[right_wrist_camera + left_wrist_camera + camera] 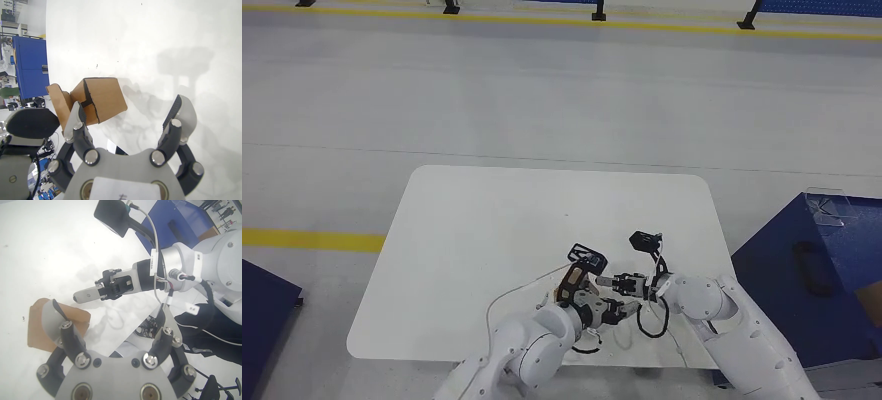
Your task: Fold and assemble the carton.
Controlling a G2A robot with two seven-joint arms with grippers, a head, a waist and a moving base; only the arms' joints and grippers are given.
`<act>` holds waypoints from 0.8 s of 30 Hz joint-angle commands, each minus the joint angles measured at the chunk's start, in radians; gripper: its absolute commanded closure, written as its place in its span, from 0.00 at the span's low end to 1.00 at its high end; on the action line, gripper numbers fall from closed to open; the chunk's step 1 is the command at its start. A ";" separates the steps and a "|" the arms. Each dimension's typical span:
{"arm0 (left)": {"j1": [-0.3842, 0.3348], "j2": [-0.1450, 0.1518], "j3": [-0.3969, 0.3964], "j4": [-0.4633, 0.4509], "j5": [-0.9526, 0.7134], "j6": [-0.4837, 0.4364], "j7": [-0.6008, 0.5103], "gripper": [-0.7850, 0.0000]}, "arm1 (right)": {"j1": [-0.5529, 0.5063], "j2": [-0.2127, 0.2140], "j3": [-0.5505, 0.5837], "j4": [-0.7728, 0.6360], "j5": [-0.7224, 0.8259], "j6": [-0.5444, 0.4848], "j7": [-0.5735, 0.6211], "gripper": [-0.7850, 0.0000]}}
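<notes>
**White tabletop, carton half-built at the near edge**

White tabletop (492, 230) on a pale grey floor, yellow line (312, 240) on the left, blue cabinet (802, 260) off to the right. All the action is bunched at the near edge, about the middle. The brown carton (105, 98) sits there on the tabletop, partly folded. Its body is squared up into a box shape, but the end flaps meet raggedly with a dark gap between them. One more flap stands loose on its left side.

The right gripper (128, 103) comes in from the right, level with the carton and just beside it. Its fingers are spread wide with nothing held between them, part of the carton and bare tabletop showing in the gap. One finger (75, 115) lines up in front of the carton's near corner, and I can't tell whether it touches.

The left gripper (108, 308) is close in too, at the near edge, with the carton just off to its left. Its fingers are also well apart and grip nothing. One finger (51, 317) overlaps the cardboard in its own wrist view, contact unclear. The two grippers are near each other, not touching.
</notes>
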 commanded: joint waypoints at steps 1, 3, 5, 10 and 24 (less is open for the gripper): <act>0.011 0.008 -0.036 -0.020 -0.014 -0.028 -0.029 0.00 | 0.000 0.000 0.000 0.000 0.000 0.000 0.000 0.00; 0.024 0.017 -0.072 -0.037 -0.037 -0.058 -0.065 0.00 | 0.000 0.000 0.000 0.000 0.000 0.000 0.000 0.00; 0.033 0.025 -0.104 -0.050 -0.051 -0.090 -0.106 0.00 | 0.000 0.000 0.000 0.000 0.000 0.000 0.000 0.00; 0.072 0.046 -0.158 -0.087 -0.069 -0.190 -0.162 0.00 | 0.000 0.000 0.000 0.000 0.000 0.000 0.000 0.00; 0.011 0.054 -0.142 0.053 -0.090 -0.337 -0.161 0.00 | -0.076 0.016 0.070 -0.139 -0.068 -0.012 -0.025 0.00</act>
